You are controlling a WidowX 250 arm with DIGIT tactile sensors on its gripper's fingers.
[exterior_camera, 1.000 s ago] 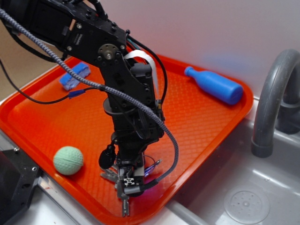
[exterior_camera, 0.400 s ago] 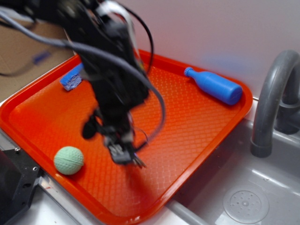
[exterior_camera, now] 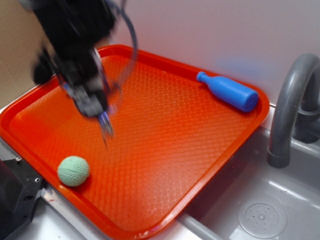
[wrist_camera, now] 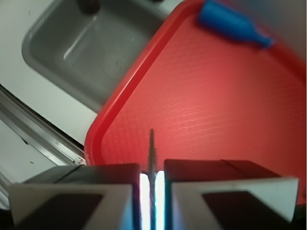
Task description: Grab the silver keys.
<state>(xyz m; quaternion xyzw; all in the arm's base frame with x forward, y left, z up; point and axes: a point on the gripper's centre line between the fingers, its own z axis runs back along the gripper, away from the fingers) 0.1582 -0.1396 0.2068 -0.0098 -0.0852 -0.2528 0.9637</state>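
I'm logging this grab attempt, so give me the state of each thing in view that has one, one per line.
claw: shut on the silver keys, raised above the tray
silver keys: pinched in the claw, hanging clear of the tray
green ball: resting on the tray
blue bottle: lying on its side
red tray: flat beside the sink

In the exterior view the robot arm (exterior_camera: 75, 45) was a dark blur in the upper left, cut off by the top edge. The gripper (exterior_camera: 92, 106) was too smeared to show its jaws. The silver keys (exterior_camera: 105, 127) under it were only a thin blurry streak. The faucet (exterior_camera: 295, 107) ran off the right edge. In the wrist view just one key blade showed between the fingers (wrist_camera: 76, 191), which the bottom edge cut off. The blue bottle (wrist_camera: 232, 21) was fuzzy at the top.
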